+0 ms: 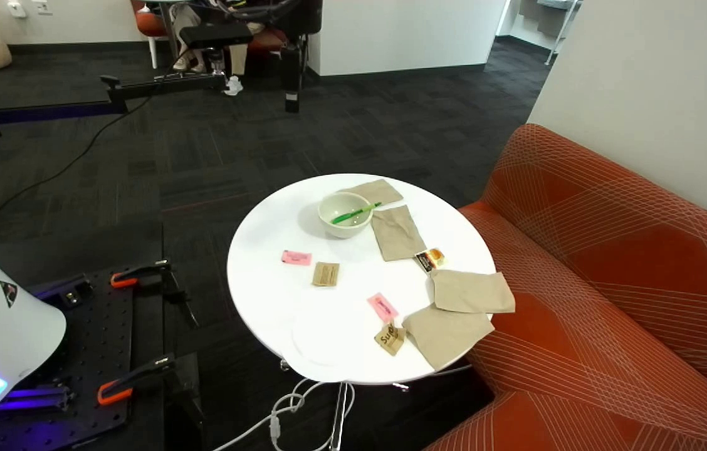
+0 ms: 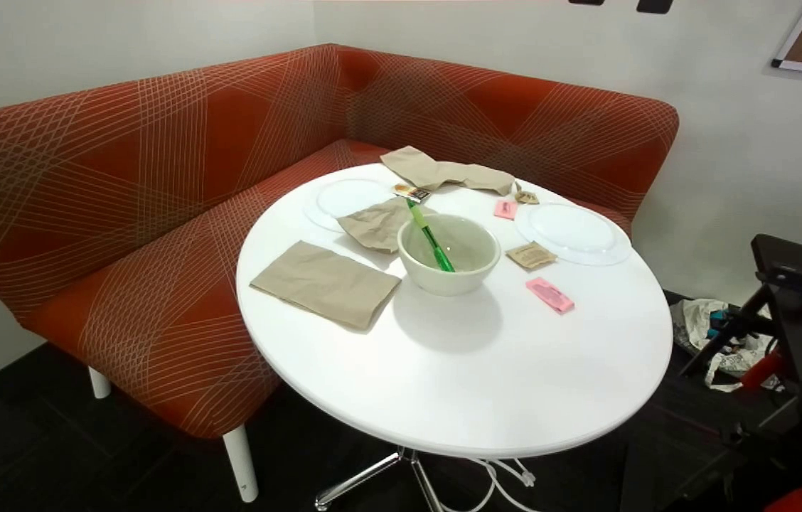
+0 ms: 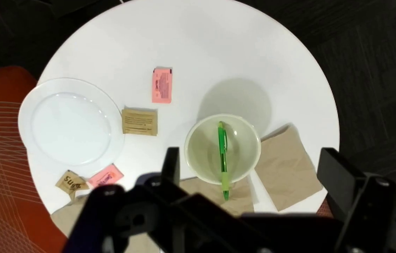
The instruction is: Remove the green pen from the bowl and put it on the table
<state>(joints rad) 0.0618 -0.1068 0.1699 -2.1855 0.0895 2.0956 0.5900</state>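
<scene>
The green pen [image 1: 353, 214] leans in the whitish bowl, its tip sticking out over the rim. It also shows in an exterior view [image 2: 431, 237] and in the wrist view [image 3: 223, 151]. The bowl [image 1: 341, 232] stands upright on the round white table [image 1: 259, 282]; the bowl [image 2: 447, 284] and table [image 2: 536, 391] also show in an exterior view. In the wrist view my gripper [image 3: 251, 165] is wide open and empty, above the bowl [image 3: 198, 151] and table [image 3: 215, 42]. The pen and bowl appear between the fingers but apart from them. Only one exterior view shows the gripper.
Tan paper napkins [image 2: 326, 284] lie beside the bowl and at the table edge. Pink packets [image 3: 162, 86] and tan packets [image 3: 139, 122] are scattered about. Clear plates [image 3: 71, 123] [image 2: 571, 233] lie on the table. A red bench [image 1: 579, 282] borders the table.
</scene>
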